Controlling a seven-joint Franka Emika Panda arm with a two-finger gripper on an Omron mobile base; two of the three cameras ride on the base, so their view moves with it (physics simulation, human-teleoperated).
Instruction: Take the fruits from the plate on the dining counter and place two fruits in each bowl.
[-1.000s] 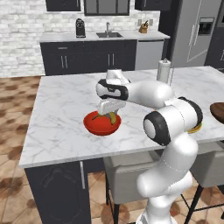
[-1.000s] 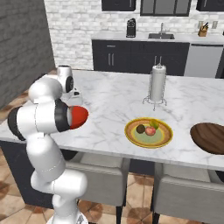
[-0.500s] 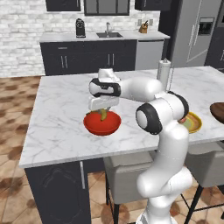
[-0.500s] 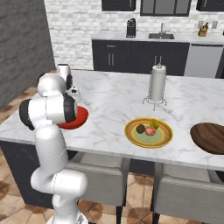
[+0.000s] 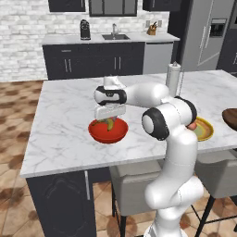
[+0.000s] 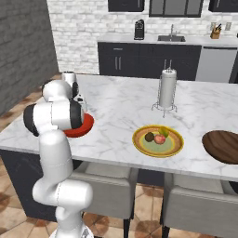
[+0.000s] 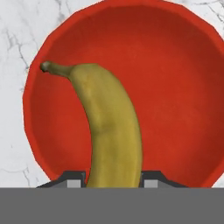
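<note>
Banana (image 7: 111, 131) sits pinched between the fingers (image 5: 110, 121), hanging just over the red bowl (image 7: 175, 87) on the surface (image 5: 65, 115). Released crooked, it could tip over the rim — the bowl beneath the fingers looks empty. Far from the fingers, the plate (image 6: 139, 139) carries three fruits; the wooden bowl (image 6: 223, 146) looks empty.

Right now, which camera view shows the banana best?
The hand view: the banana runs up from the end effector, stem out, over the red bowl. The left base view shows only a sliver of it above the bowl. In the right base view the arm blocks it.
</note>
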